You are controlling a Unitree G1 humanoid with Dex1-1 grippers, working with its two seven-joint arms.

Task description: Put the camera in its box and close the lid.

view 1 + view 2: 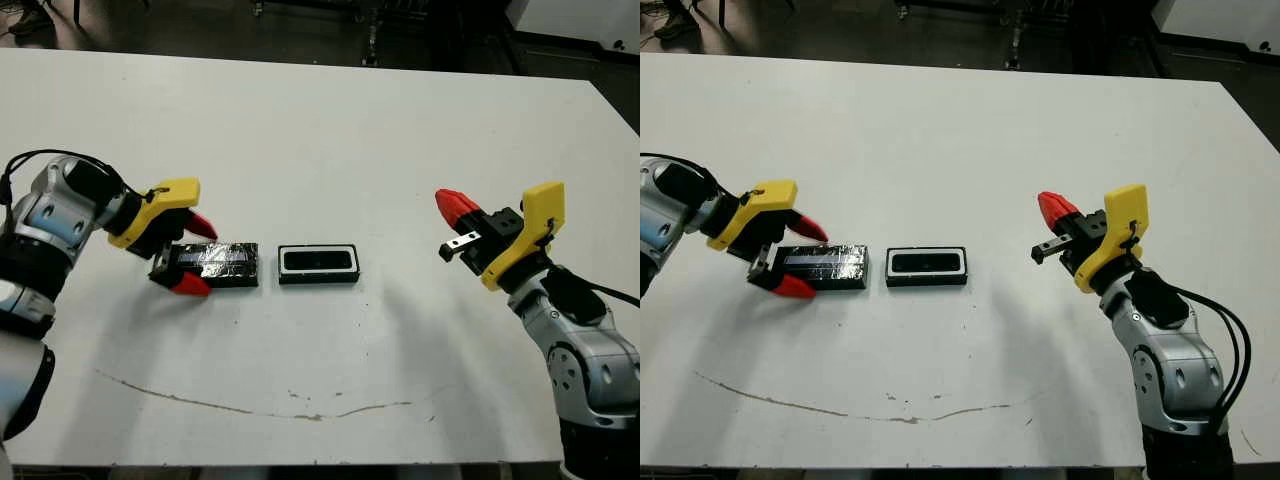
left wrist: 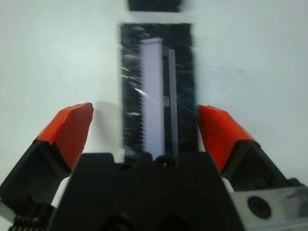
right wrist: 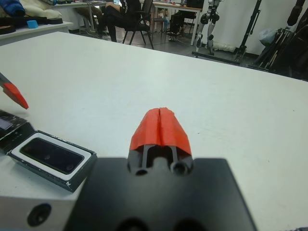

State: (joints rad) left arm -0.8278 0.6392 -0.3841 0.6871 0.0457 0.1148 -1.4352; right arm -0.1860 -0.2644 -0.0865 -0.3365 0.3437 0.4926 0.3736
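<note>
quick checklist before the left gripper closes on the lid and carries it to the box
1. Camera seated in the box: ok, a dark bar fills the white lining.
2. Left gripper open, straddling the lid: ok, one red fingertip on each long side.
3. Lid flat on the table: ok.
4. Lid apart from the box: ok, a narrow gap shows.
5. Right gripper clear of the box: ok, shut and well off to its side.
6. Fingertips touching the lid: cannot tell.
</note>
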